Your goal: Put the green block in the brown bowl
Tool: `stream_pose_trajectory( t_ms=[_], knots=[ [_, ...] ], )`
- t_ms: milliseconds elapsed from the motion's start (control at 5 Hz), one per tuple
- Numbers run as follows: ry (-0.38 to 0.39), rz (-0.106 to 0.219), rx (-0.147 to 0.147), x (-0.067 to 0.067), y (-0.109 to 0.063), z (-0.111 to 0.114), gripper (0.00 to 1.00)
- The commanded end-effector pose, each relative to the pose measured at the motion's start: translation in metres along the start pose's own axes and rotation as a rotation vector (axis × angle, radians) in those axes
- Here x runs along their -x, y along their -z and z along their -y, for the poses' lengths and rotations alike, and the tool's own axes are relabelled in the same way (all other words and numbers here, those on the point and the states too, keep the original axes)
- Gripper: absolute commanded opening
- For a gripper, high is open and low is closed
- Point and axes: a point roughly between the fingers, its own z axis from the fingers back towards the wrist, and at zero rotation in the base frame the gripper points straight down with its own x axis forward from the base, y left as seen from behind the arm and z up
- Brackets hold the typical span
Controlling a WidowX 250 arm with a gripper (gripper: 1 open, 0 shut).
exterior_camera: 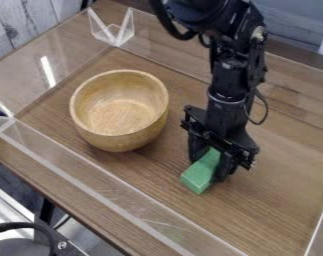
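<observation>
Jaws are seen clamped on the far end of the green block [201, 174], which lies on the table [277, 150] just right of the brown bowl [121, 110], apart from it. Its long axis is judged to run from the gripper [219, 163] toward the near edge. The arm [232, 70] is held upright, pointed straight down; the bowl lies left of the gripper in the picture.

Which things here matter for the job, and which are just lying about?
Job:
- green block, on the table under the claw
- brown bowl, empty

Lying about:
- clear stand at the far edge
- clear wall along the near edge
</observation>
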Motion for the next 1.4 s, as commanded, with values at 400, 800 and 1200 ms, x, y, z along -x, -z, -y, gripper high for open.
stream_pose_trajectory(
  t_ms=[400,800,1200],
  knots=[
    [0.044,0.079,0.025,-0.019,-0.009,0.014,0.0],
    [0.06,0.085,0.038,-0.021,-0.007,0.018,0.0],
    [0.068,0.086,0.047,-0.02,-0.005,0.02,0.0]
  ],
)
